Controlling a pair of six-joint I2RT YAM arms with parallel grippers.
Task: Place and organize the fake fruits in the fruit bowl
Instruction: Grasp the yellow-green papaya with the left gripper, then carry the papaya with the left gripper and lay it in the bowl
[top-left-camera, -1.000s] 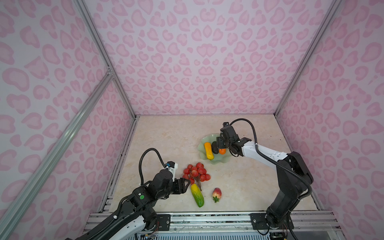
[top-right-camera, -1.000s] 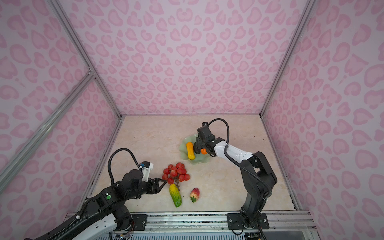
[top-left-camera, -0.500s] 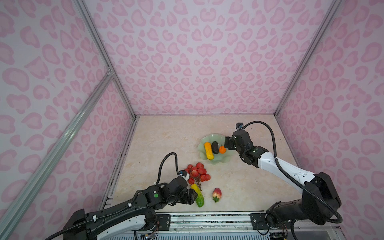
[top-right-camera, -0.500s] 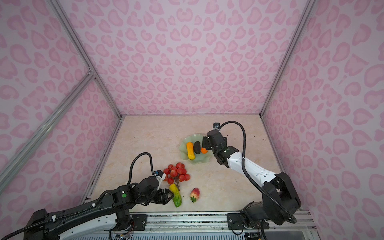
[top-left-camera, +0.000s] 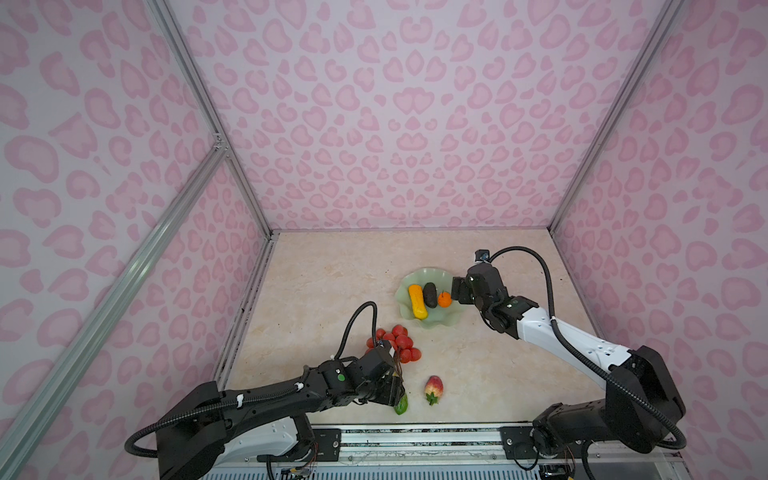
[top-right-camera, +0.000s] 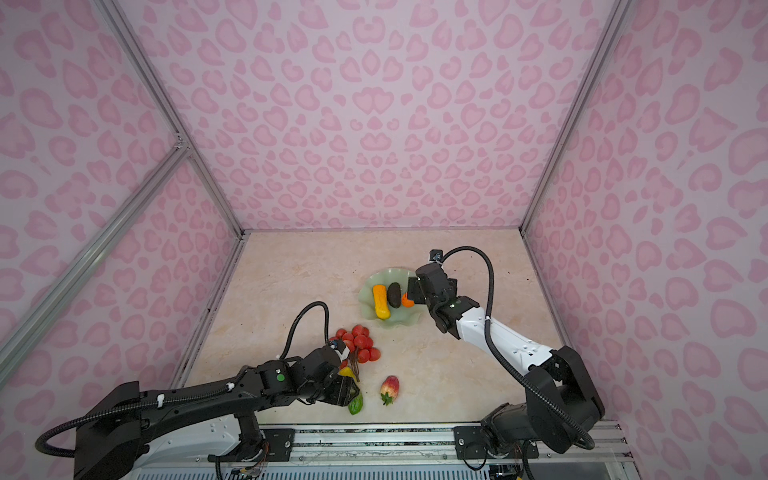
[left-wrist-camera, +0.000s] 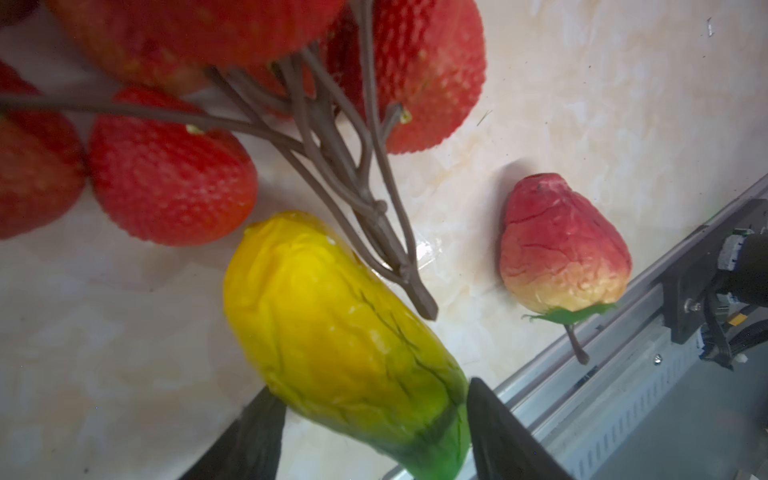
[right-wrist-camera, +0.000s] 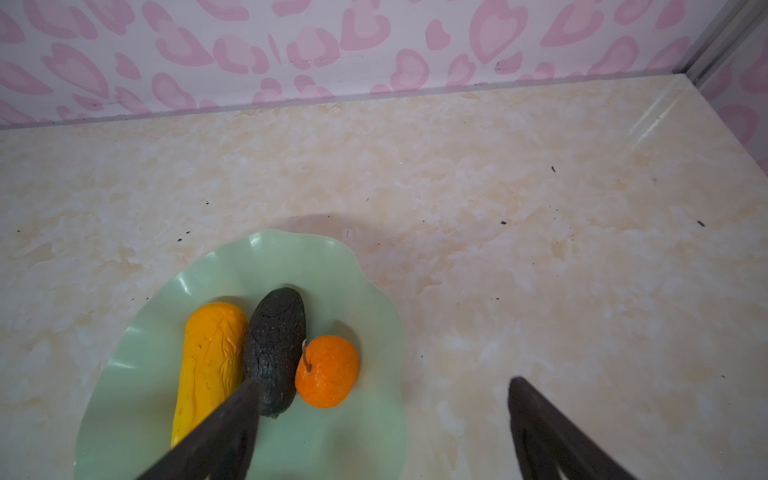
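In both top views, a yellow fruit (top-left-camera: 417, 301), an avocado (top-left-camera: 430, 294) and an orange (top-left-camera: 444, 299) are seen side by side in the green bowl (top-left-camera: 441, 323). The berries (top-left-camera: 400, 343), the strawberry (top-left-camera: 433, 386) and the yellow-green fruit (top-left-camera: 401, 405) are left on the table (top-left-camera: 332, 282). The right gripper (top-left-camera: 456, 291) is held just beside the orange; the left gripper (top-right-camera: 347, 392) is set over the yellow-green fruit.

In the left wrist view, that fruit's green end is bracketed by the fingers (left-wrist-camera: 257, 432), with the berry stems (left-wrist-camera: 357, 195) close against its side. Whether a firm grip is made cannot be told.

In the right wrist view, the jaws are spread wide, with nothing between them.

The fourth pick is judged to be under way. Next, the grip must be closed and the fruit lifted clear of the stems.
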